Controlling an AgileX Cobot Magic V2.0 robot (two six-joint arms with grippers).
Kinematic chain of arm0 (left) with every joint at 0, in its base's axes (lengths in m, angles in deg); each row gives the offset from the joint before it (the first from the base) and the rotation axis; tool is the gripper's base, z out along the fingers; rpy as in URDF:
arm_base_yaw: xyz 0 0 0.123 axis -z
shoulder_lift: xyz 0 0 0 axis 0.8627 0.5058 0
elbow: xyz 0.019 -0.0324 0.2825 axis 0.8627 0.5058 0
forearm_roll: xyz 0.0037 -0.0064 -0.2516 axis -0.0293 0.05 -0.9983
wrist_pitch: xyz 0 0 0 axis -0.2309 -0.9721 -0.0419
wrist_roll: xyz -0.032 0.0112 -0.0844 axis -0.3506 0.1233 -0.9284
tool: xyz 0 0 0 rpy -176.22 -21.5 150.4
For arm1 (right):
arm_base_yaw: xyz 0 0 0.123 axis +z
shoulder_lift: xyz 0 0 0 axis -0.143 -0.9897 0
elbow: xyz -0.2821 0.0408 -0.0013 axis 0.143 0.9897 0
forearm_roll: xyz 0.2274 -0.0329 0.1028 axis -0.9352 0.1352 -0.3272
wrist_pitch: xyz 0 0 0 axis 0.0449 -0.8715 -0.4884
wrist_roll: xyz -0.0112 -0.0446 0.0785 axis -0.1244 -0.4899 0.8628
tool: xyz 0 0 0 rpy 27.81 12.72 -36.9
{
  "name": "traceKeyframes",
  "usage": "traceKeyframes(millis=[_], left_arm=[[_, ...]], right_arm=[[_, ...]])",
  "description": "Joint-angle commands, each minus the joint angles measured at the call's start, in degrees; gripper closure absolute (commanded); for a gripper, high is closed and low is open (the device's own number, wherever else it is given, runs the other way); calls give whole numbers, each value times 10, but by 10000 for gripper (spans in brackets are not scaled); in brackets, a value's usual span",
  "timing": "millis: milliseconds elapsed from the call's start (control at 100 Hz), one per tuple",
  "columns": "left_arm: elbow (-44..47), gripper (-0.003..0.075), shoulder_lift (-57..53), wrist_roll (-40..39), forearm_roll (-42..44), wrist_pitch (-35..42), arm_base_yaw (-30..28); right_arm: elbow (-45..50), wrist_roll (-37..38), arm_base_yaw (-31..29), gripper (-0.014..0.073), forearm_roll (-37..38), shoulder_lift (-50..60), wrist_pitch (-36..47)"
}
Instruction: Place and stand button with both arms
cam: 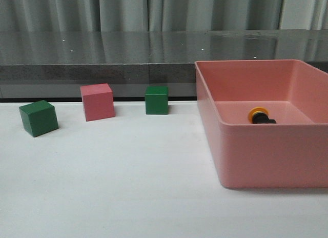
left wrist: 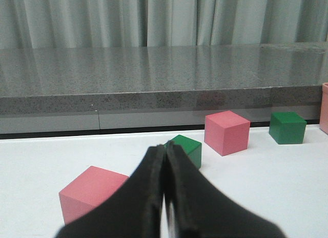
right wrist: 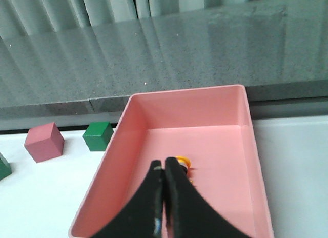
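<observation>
Black fingers (left wrist: 164, 197) on the left arm fill the low part of the left wrist view. They are pressed tight together and hold nothing. Just past them a pink cube (left wrist: 92, 194) sits on the white tabletop (left wrist: 41, 166). A green cube (left wrist: 185, 150) sits right behind the finger tips. Farther back are another pink cube (left wrist: 227, 132) and another green cube (left wrist: 287, 127).

On the right arm, the fingers (right wrist: 165, 207) are also clenched shut, with nothing between them. They hang over a big pink bin (right wrist: 241, 102). From that view, the yellow cap of the button (right wrist: 183, 162) peeks out just behind the finger tips.

From the front, the pink bin (cam: 266, 161) stands on the right side of the tabletop (cam: 113, 181). The button (cam: 260, 116) lies on its side on the bin floor, near the middle. Its yellow cap points to the left and its black body points to the right. I cannot see its base well.

To the left of the bin, three cubes sit in a loose row, apart from each other. A green cube (cam: 38, 118) is farthest left and a bit nearer. A pink cube (cam: 97, 101) is in the middle. A green cube (cam: 156, 99) is closest to the bin. Behind the tabletop runs a long gray shelf (cam: 102, 53), and gray curtains (cam: 154, 10) hang behind that. No arms show in the front view.
</observation>
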Motion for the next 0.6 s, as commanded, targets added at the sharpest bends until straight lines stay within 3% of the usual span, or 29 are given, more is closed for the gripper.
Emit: traceKeyframes(millis=[0, 390, 480, 590], left_arm=[[26, 740, -18, -6, 0, 49, 4], [26, 740, -18, -6, 0, 49, 4], [26, 740, -18, -6, 0, 49, 4], [26, 739, -18, -6, 0, 49, 4]], right_arm=[[-63, -1, 0, 655, -8, -77, 5], [-190, -53, 0, 636, -9, -340, -12], [-195, -63, 0, 531, -9, -375, -23], [-195, -63, 0, 249, -9, -404, -20]])
